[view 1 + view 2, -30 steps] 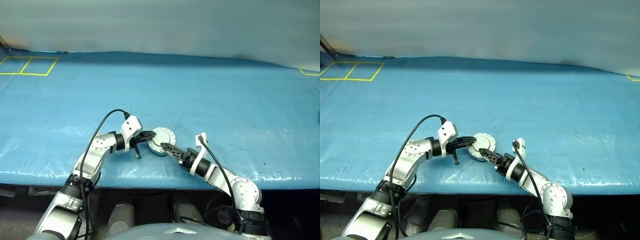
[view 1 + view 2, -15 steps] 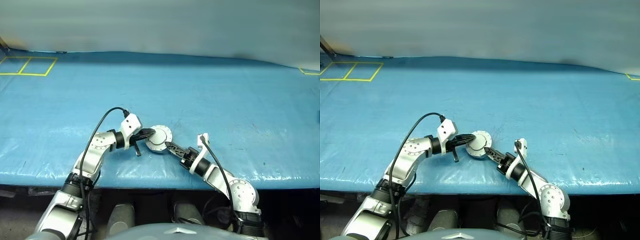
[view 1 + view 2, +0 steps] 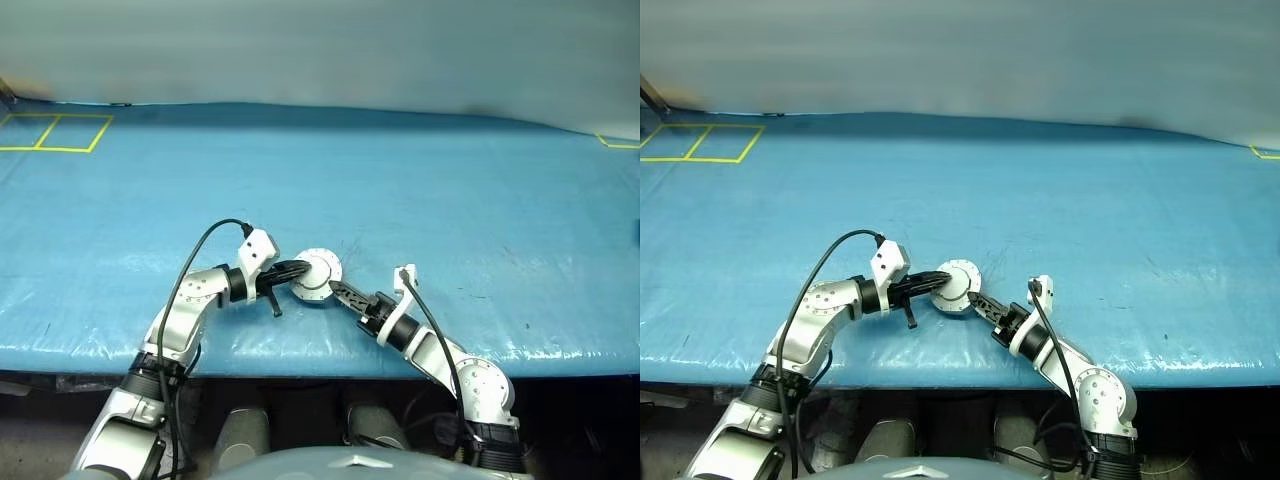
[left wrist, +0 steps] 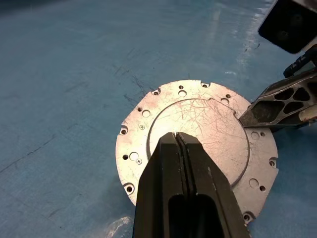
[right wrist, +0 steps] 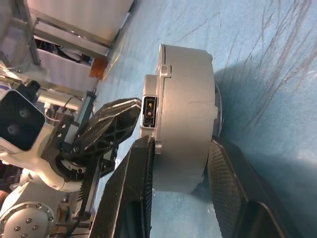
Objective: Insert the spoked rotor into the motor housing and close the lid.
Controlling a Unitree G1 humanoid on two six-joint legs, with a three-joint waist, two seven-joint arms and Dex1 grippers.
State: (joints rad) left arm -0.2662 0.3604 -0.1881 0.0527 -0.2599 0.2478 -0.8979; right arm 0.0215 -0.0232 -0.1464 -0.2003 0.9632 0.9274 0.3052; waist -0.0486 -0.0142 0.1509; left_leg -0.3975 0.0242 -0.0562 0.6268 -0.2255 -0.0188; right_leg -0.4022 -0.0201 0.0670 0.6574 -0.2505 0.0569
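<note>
near the front edge of the blue tabletop [image 3: 450, 200], between the two arms: a closed round motor assembly, the lid [image 4: 190, 148] up, pale grey plate with small holes round its rim and a scratched raised centre. below it the grey cylindrical motor housing [image 5: 185, 119], seen edge-on in the right wrist view, small connector on its side. spoked rotor hidden, cannot tell where it sits

left gripper [image 4: 177, 136] clenched, fingers pressed together, nothing between them, tips resting on the middle of the lid's top face, reaching in from the left

right gripper [image 5: 181, 163] grasping the motor housing, one black latticed finger [image 5: 133, 188] against the flat upper side at the rim, the other against the underside, assembly pinched across its thickness. in the left wrist view one right fingertip lying on the lid's edge

yellow tape lines [image 3: 55, 132] at the far left corner of the tabletop, well apart from the assembly
</note>
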